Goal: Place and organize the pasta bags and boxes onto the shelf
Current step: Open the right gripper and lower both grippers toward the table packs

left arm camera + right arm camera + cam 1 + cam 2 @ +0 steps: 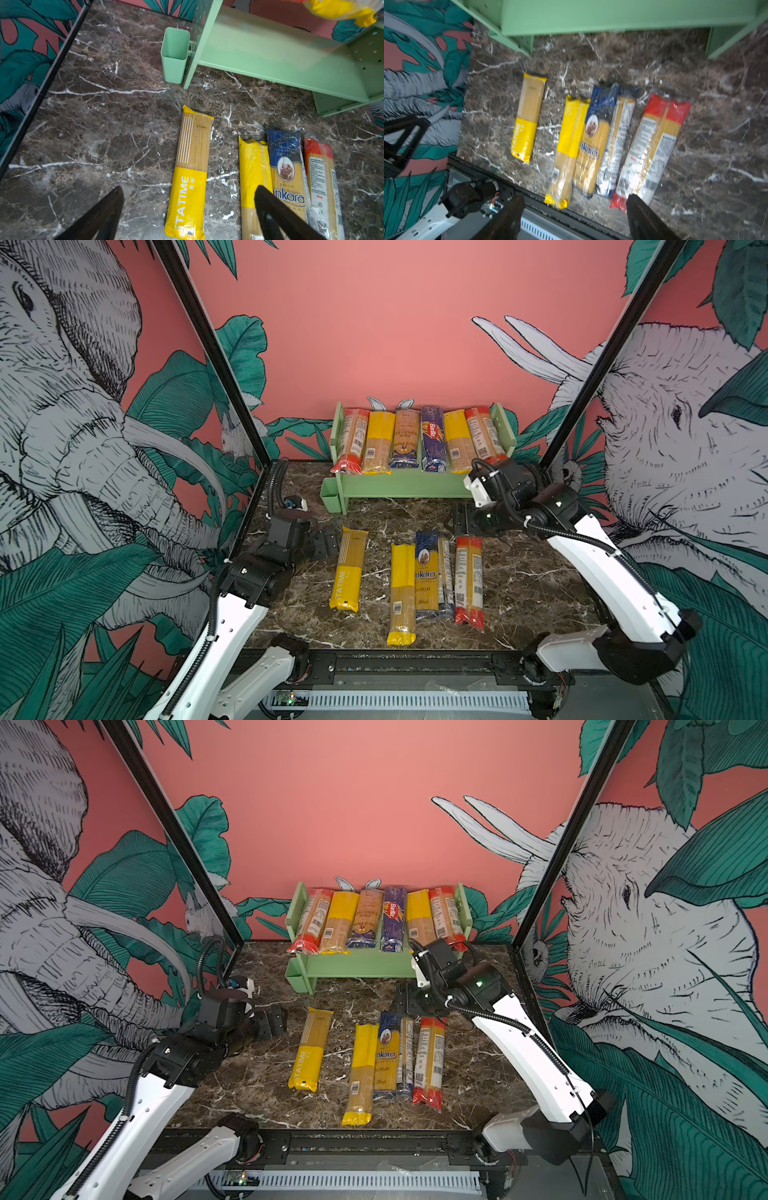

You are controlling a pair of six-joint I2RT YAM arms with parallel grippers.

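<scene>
The pale green shelf [407, 487] [361, 965] stands at the back, and several pasta packets lie side by side on its top board. Several more lie on the marble: a yellow "STATIME" packet [348, 570] [190, 187], a yellow-topped one [402, 593], a blue "Ankara" one [427, 572] [593, 133] and a red-ended one [469, 583] [652, 137]. My left gripper [326, 543] [189, 188] is open, raised well above the marble, left of the STATIME packet's far end. My right gripper [461, 516] [575, 195] hangs open and empty above the far ends of the blue and red packets.
A small green cup [331, 495] [174, 54] hangs on the shelf's left side panel. The shelf's lower board [270, 52] is bare. Black frame posts and patterned walls close in both sides. A black rail [415, 659] runs along the front edge.
</scene>
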